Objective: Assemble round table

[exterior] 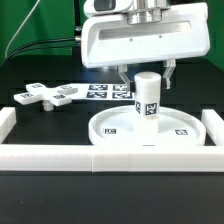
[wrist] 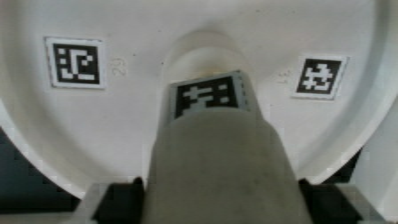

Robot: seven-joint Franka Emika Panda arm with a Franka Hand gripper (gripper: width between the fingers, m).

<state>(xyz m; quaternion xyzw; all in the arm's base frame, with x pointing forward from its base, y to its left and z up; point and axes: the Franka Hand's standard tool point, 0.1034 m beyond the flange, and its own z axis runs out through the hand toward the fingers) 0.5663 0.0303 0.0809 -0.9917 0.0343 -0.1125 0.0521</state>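
Observation:
The short thick white cylinder stands upright on the middle of the large round rimmed disc, a tag on its side. My gripper hangs straight above, its fingers down either side of the cylinder's top. In the wrist view the cylinder fills the gap between the two dark pads, which lie flush against its sides, with the disc and two of its tags beyond. The cross-shaped four-armed piece stands on its short stem at the exterior view's left.
The marker board lies behind the disc. Long white border blocks run along the front and up both sides. A green backdrop stands behind the black table.

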